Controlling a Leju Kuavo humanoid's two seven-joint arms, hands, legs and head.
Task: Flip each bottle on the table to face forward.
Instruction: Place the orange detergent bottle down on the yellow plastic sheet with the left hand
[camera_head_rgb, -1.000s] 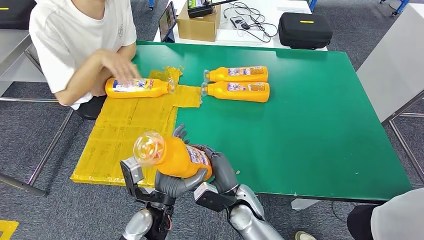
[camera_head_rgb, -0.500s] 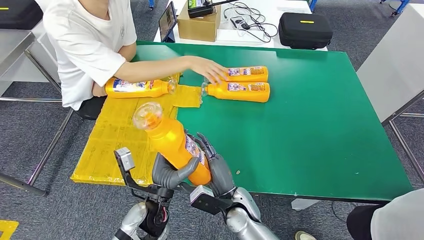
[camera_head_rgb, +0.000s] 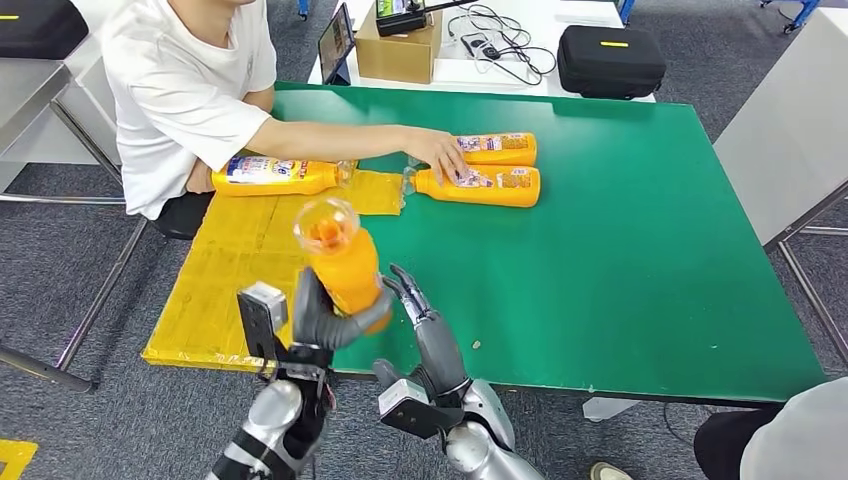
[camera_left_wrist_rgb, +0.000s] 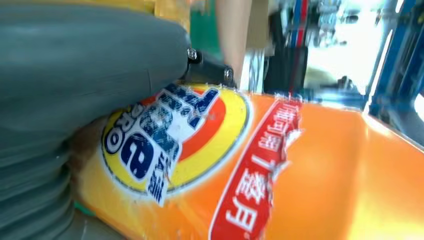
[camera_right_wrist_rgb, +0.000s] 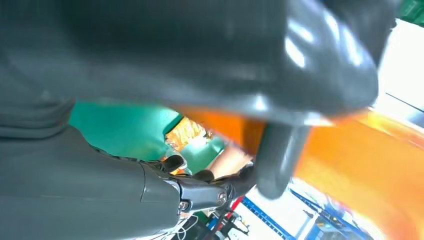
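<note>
Head view: four orange bottles; left hand (camera_head_rgb: 318, 322) grips one (camera_head_rgb: 343, 265).

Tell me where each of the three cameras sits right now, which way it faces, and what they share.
Head view: high on the body, looking forward and down at the green table; both arms rise from below, left hand gripping the held bottle, right hand beside it.
Left wrist view: behind the left hand, facing the held bottle's label.
Right wrist view: behind the right hand, facing the orange bottle.
Shared: all three show the held bottle.
</note>
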